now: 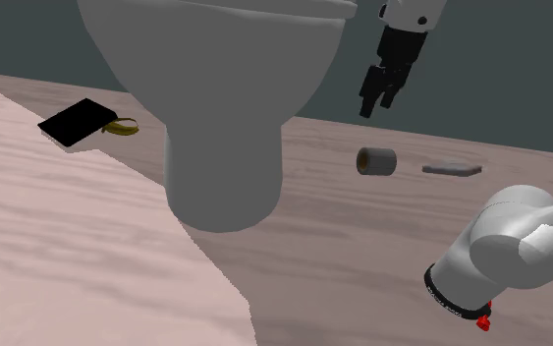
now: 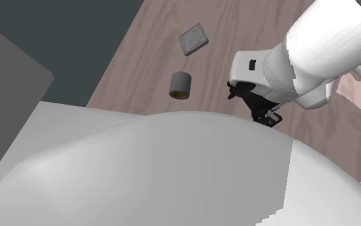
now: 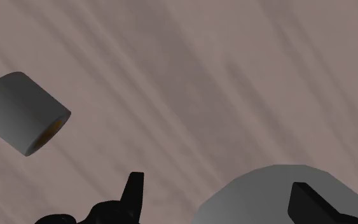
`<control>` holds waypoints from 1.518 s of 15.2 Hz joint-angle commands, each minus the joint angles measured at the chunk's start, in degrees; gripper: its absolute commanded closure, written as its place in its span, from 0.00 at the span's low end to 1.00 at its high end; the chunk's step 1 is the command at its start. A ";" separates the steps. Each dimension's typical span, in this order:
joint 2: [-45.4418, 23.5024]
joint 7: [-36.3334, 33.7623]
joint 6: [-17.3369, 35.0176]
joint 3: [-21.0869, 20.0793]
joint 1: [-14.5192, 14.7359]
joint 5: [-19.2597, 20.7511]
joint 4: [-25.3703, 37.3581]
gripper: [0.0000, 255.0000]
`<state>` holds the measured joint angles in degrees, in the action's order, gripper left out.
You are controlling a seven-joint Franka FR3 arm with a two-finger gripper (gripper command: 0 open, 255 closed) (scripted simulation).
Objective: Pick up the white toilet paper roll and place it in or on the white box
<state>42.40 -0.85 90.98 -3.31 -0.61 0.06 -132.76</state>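
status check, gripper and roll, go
Gripper open, empty, above the floor beside the toilet. Grey toilet paper roll lying on its side on the floor, untouched; flat grey box next to it. Path down to roll looks clear.

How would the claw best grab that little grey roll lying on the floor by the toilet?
Come straight down from above and close the gripper across the roll's curved sides. It lies on its side on the floor, hollow core horizontal, with its top uncovered. The gripper is open and hangs higher up, slightly off to one side of it.
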 commanded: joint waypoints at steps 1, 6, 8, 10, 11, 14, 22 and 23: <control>0.00 0.00 0.00 0.00 0.00 0.00 0.00 0.00; -2.87 9.41 5.43 3.45 -0.14 6.02 -4.74 0.00; -4.52 12.97 7.92 4.84 -0.36 8.53 -6.20 0.00; -6.49 16.40 10.59 6.23 -0.65 11.09 -7.40 0.00; -7.58 18.06 11.98 6.91 -0.83 12.38 -7.89 0.00; -11.34 22.79 16.38 8.92 -1.48 16.29 -8.94 0.00; -24.41 33.50 28.99 13.68 -3.74 26.69 -8.28 0.00; -26.30 34.63 30.57 14.20 -4.05 27.97 -7.83 0.00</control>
<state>17.62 32.57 120.00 10.44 -4.38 26.65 -140.70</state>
